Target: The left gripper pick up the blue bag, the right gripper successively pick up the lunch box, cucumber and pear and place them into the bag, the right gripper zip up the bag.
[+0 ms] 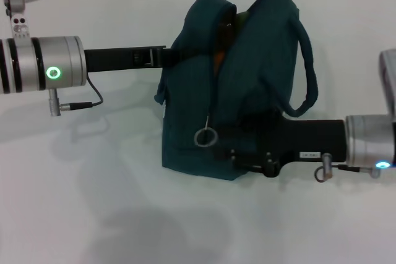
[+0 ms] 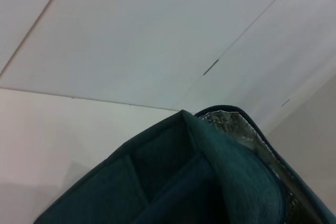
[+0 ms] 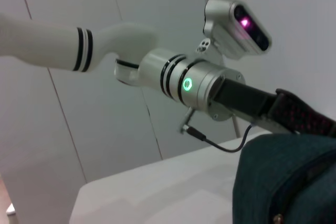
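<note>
The blue bag (image 1: 247, 91) stands upright on the white table, its top gaping open. My left gripper (image 1: 162, 55) reaches in from the left and is shut on the bag's upper left edge, holding it up. In the opening an orange patch of the pear (image 1: 218, 59) and a green bit of the cucumber (image 1: 240, 18) show. The lunch box is hidden. My right gripper (image 1: 218, 143) lies low against the bag's front, its tip right beside the metal ring pull (image 1: 206, 137) of the zipper. The left wrist view shows the bag's rim (image 2: 220, 161) and silver lining (image 2: 231, 121).
White table (image 1: 93, 214) stretches all around the bag. One loop handle (image 1: 309, 72) hangs off the bag's right side, just above my right arm. The right wrist view shows my left arm (image 3: 194, 82), its wrist camera (image 3: 236, 24) and a corner of the bag (image 3: 283, 182).
</note>
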### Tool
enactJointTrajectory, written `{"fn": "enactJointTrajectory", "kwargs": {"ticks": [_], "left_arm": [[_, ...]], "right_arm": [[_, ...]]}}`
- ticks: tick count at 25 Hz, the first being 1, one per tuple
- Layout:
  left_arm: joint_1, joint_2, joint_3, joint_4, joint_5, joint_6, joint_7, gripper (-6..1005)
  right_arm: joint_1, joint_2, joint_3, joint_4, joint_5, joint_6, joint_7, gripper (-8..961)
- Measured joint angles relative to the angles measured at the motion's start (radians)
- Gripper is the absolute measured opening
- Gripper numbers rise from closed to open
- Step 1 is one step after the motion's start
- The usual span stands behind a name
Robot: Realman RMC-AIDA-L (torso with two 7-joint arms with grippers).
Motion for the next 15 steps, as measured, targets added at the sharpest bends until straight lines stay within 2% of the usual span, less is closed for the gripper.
{"fn": "enactJointTrajectory", "kwargs": {"ticks": [4,15], "left_arm": [[0.000,-0.001,0.000,0.000,0.000,0.000,0.002,55],[0.004,-0.003,-0.001,0.000,-0.006,-0.001,0.004,55]], "right_arm": [[0.019,0.000,-0.078,0.000,0.044,0.030,0.004,449],[0.004,0.000,-0.109,-0.001,0.131,0.073,0.008,450]]}}
